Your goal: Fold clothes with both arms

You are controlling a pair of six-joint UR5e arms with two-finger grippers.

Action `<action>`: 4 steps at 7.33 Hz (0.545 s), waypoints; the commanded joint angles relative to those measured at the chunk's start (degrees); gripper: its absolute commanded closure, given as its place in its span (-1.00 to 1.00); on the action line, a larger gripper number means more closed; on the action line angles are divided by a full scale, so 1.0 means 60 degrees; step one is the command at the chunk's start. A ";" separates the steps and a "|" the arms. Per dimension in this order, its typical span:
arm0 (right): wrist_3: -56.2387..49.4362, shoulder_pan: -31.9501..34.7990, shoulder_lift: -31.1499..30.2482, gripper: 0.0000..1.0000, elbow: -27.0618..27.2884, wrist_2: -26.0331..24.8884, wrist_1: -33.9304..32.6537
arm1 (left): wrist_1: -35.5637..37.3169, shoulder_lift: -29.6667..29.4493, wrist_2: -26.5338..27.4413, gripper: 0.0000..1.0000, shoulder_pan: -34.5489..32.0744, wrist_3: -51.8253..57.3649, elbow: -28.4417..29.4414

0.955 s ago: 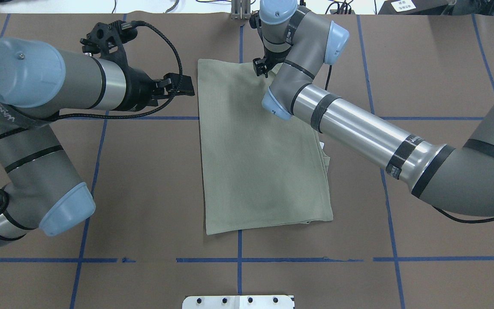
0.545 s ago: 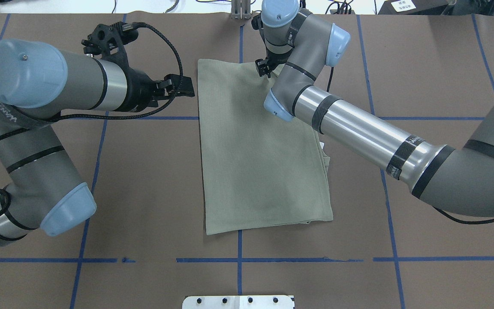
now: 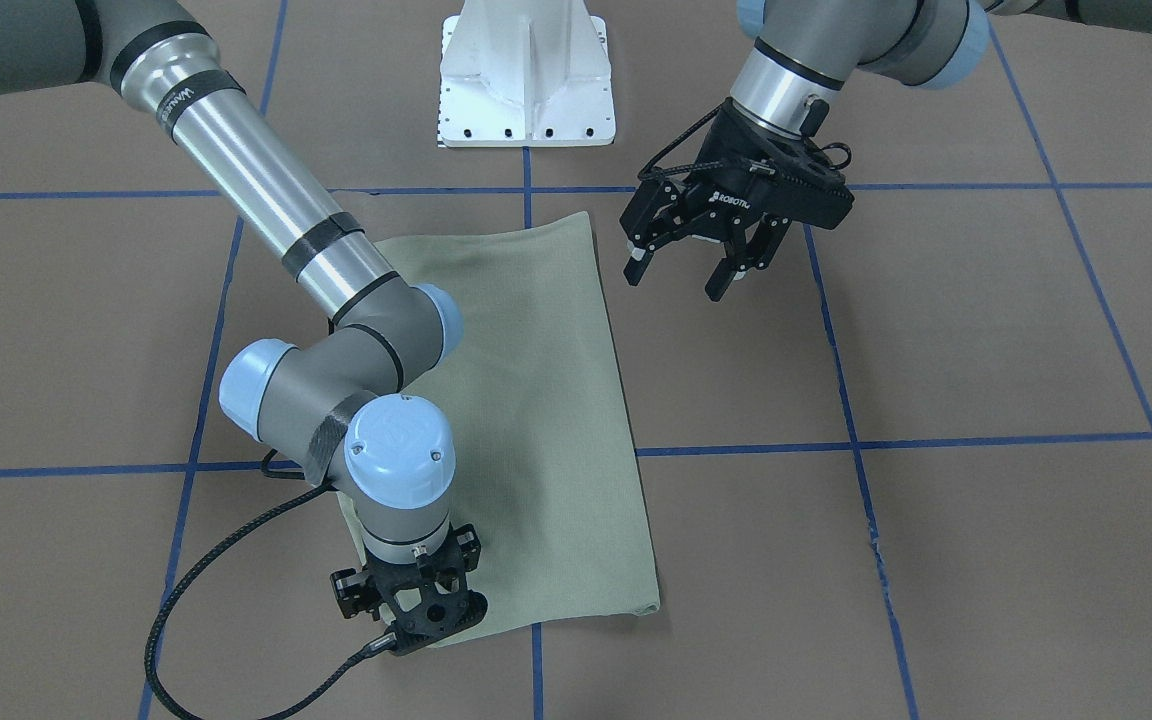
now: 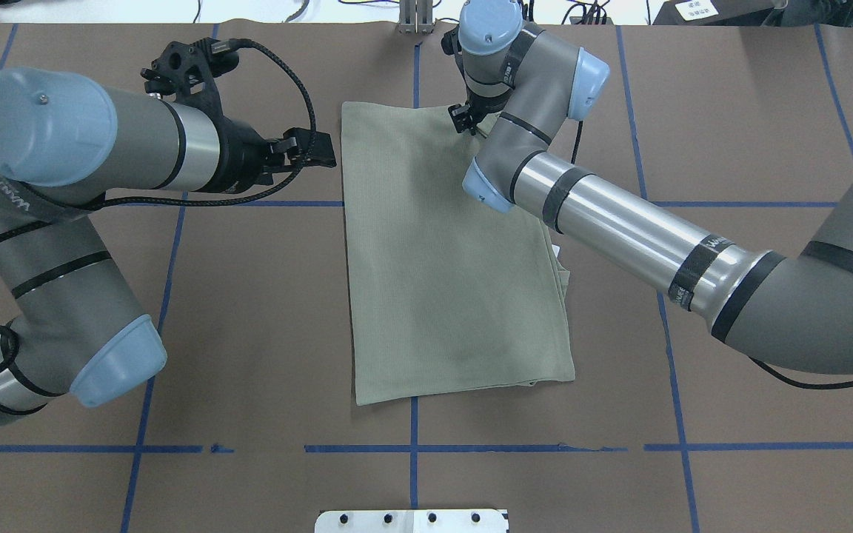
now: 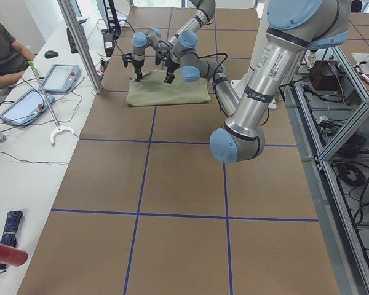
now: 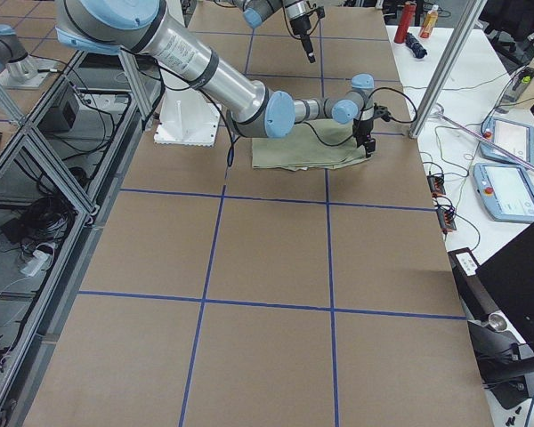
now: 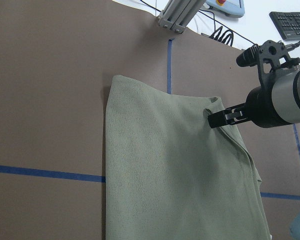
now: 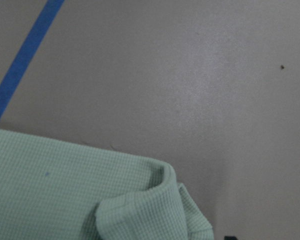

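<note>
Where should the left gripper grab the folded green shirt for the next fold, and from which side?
Probably the far left corner of the shirt, mirroring the right gripper at the far right corner. The left gripper hovers open just outside that edge, so come down from above on its own side, straddling the flat, layered edge.

The bench (image 4: 249, 296) has a brown cover ruled into squares by blue tape (image 4: 413, 422). In the front-facing view a white pedestal base (image 3: 526, 75) stands at 12 o'clock. In the exterior left view a white side table (image 5: 24, 160) runs along 9 o'clock and carries a tablet (image 5: 60, 77). A seated person (image 5: 3, 52) is at 10 o'clock and a red cylinder (image 5: 6, 253) at 8 o'clock.
</note>
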 commanded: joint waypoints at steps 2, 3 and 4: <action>-0.0087 0.0371 -0.0057 -0.44 -0.0004 0.0031 0.0020 | 0.0000 -0.0015 0.0000 -1.00 0.0027 0.0000 0.0025; -0.0117 0.0460 -0.0203 -0.43 -0.0004 0.0046 0.0020 | 0.0000 -0.0015 0.0000 -1.00 0.0042 0.0000 0.0025; -0.0349 0.0577 -0.0349 -0.43 -0.0004 0.0046 0.0020 | 0.0000 -0.0044 0.0000 -1.00 0.0042 0.0000 0.0025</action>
